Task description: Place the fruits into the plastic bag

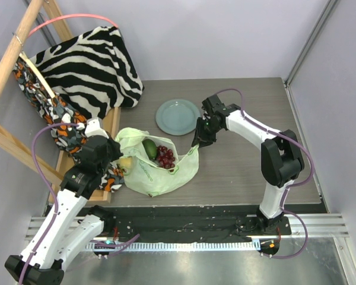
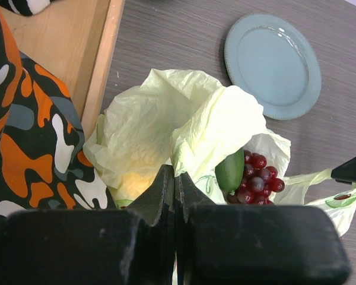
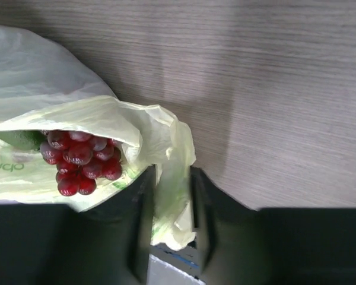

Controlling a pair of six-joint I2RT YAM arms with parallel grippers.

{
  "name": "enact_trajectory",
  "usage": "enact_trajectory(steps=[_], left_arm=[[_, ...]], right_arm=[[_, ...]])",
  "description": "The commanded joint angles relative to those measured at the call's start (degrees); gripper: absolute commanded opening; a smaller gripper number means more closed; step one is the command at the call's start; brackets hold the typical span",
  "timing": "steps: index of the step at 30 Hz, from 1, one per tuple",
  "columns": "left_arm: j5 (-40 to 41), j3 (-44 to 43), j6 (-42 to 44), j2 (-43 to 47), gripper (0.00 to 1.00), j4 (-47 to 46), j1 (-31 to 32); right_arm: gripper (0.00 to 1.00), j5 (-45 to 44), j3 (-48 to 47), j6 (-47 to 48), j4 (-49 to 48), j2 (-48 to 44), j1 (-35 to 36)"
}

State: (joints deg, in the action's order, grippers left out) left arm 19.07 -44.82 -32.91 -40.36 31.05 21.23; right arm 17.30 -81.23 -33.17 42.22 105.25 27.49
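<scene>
My left pincer [image 2: 174,176] has its fingers pressed together on a raised fold of the pale green crinkly plastic bag [image 1: 160,176], which lies on the grey wood-grain table [image 1: 243,172] just in front of my bases. My right pincer [image 3: 172,173] is clamped on a bunched handle at the bag's opposite side. I judge that I hold it this way, one grip on each side, so that the thin film stays lifted and the mouth stays spread rather than slumping over what lies inside. Through the opening I can see the smooth green avocado [image 2: 230,170] lying against the dark red grape bunch [image 3: 80,159]. A yellow lemon [image 1: 126,163] sits nearer my left grip, showing as a glow through the plastic. The lime and the dark round fruit I cannot find in any view; they may be buried under folds. The round grey-blue plate [image 1: 178,116] stands bare just beyond the bag, so the filling looks close to finished. The film is flimsy, and pulling my two grips further apart could tear the handle.
</scene>
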Motion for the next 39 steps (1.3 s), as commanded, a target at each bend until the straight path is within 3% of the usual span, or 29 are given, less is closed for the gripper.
enact_trajectory(steps=[1,2,4,16,30,39], left_arm=[[1.23,-0.45,-1.20,-0.07,0.00,-1.43,-0.32],[1.23,-0.36,-1.20,0.19,0.00,-1.43,-0.32],[1.32,-0.45,-1.20,0.37,0.00,-1.34,-0.40],[0.01,-4.04,-0.32,1.16,0.00,-2.04,-0.40],[-18.54,-13.01,6.19,-4.63,0.00,-7.58,-0.40],[-23.02,-31.99,8.83,-11.93,0.00,-5.21,-0.32]], right_arm=[[0.24,2.74,-2.26,0.30,-1.96,-3.64,-0.15],[0.11,2.65,-2.26,0.12,-2.22,-4.52,-0.15],[0.01,1.34,-2.26,-0.40,-2.84,-7.95,-0.06],[0.01,-8.67,-1.12,2.75,-7.67,-26.41,-0.15],[0.01,-20.36,-10.61,9.87,-7.59,-30.11,-0.06],[0.01,-28.01,-33.27,18.84,-1.35,-26.50,-0.15]])
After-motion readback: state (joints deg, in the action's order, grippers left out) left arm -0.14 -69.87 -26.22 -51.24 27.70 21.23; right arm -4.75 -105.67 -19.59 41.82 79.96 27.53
